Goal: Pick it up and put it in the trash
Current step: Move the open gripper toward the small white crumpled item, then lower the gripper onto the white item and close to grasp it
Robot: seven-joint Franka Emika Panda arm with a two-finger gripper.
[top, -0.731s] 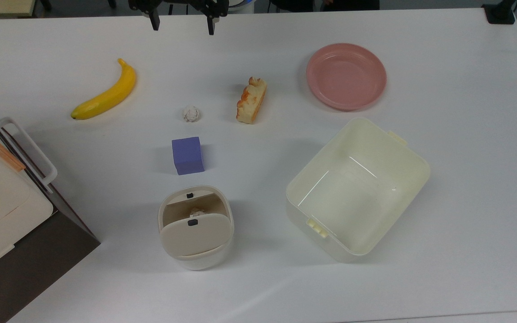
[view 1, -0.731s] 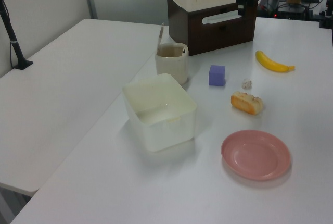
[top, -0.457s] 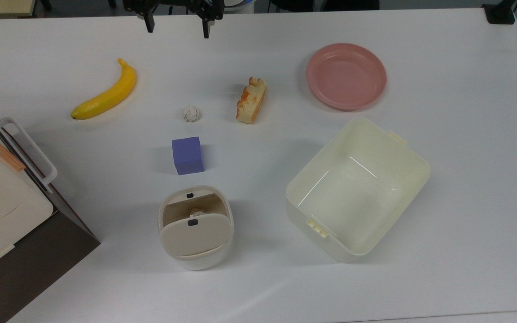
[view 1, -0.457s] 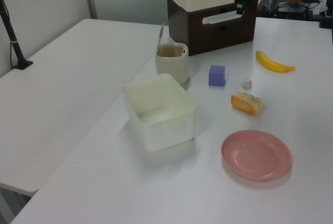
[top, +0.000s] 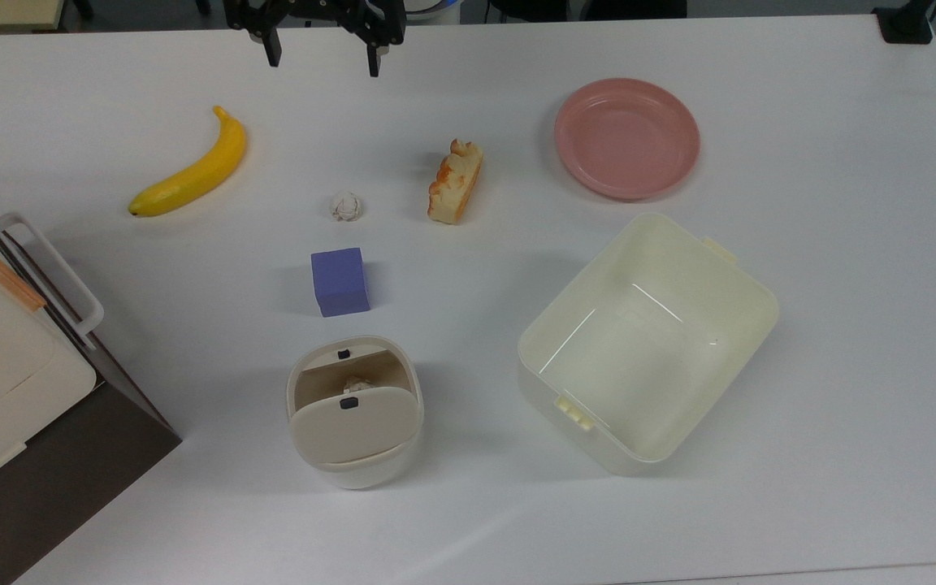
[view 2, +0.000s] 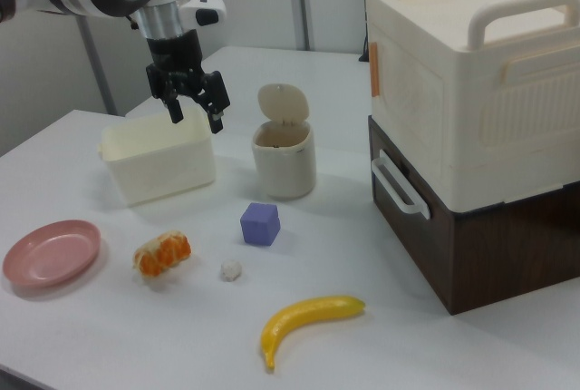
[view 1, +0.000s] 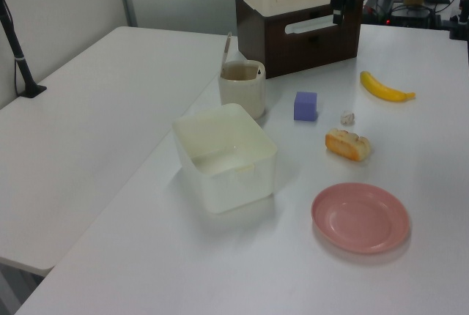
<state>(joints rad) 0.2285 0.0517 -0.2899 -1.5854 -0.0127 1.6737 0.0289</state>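
- The paper ball (top: 346, 206) lies on the desk (top: 842, 244) between the banana (top: 192, 166) and the bread slice (top: 456, 181), toward the far edge from the trash bin (top: 354, 414).
- It looks light and crushable, so pinch it across its middle.
- The tool (top: 322, 61) hangs high near the desk's far edge, spread wide and empty, fingers pointing down.

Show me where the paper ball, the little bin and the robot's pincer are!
paper ball (top: 346, 206), top view, middle of the crumpled ball.
little bin (top: 354, 422), top view, on its swing lid.
pincer (top: 322, 65), top view, midway between its open fingertips.
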